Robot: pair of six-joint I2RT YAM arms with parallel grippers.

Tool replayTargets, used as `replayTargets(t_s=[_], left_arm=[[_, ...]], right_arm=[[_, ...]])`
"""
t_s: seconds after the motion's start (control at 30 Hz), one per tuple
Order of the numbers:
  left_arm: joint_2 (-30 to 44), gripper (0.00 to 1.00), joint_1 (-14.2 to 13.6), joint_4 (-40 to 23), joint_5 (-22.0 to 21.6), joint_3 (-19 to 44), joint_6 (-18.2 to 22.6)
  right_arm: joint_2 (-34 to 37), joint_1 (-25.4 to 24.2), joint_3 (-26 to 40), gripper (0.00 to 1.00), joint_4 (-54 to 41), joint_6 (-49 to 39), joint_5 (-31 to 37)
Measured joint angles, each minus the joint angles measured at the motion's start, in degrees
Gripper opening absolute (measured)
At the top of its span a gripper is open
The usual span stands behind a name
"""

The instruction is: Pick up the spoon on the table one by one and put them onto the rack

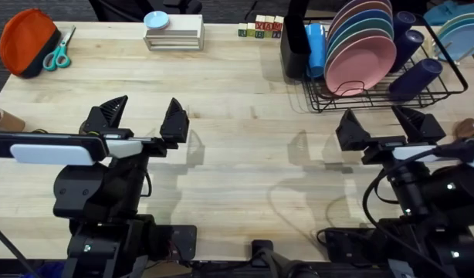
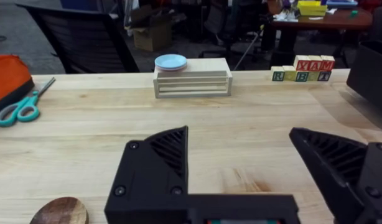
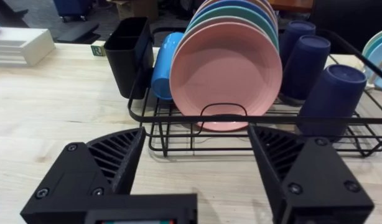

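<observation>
Just outside my left jaws (image 2: 241,180), a dark spoon (image 2: 59,211) bowl lies on the counter (image 2: 253,124); its handle is hidden. Both jaw pairs gape empty; the right jaws (image 3: 194,174) face the rack (image 3: 241,124).

Dark spoon (image 2: 59,211): only the round wooden bowl showed at the left wrist view's edge; the handle was cut off.
Second spoon (image 1: 468,127): a brown rounded end at the overhead view's right edge, partly hidden behind the right arm.
Rack (image 1: 445,86): its right end lay just inside the overhead view.
Lettered blocks (image 1: 260,28): too small overhead to read.
Brown object (image 1: 5,120): cut by the left edge, unidentifiable.
</observation>
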Motion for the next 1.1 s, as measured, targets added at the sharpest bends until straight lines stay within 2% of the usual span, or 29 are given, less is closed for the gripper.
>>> replayTargets(t_s=[0.5, 0.53, 0.6, 0.73, 0.93, 1.1], left_arm=[[0.00, 0.994, 0.00, -0.45, 0.23, 0.00, 0.07], [0.02, 0.994, -0.01, -4.37, 1.06, 0.50, -0.10], [0.15, 0.994, -0.02, -7.65, 1.16, 2.02, -0.42], [0.30, 0.994, -0.02, -18.21, 1.68, 7.73, -0.83], [4.27, 0.995, -0.02, -26.99, 1.97, 18.35, -0.89], [12.20, 0.994, -0.02, -32.17, 1.97, 27.63, -0.90]], right_arm=[[0.00, 0.00, 0.05, 0.994, -0.48, -0.57, -0.22], [0.01, 0.00, 0.80, 0.994, -2.35, -0.70, -0.26], [0.00, 0.00, 2.76, 0.994, -6.57, -0.72, -0.72], [0.43, 0.00, 8.76, 0.994, -20.39, -0.89, -0.90], [4.76, 0.00, 20.69, 0.994, -30.82, -0.90, -1.09], [11.19, 0.00, 31.08, 0.994, -37.36, -0.90, -1.35]])
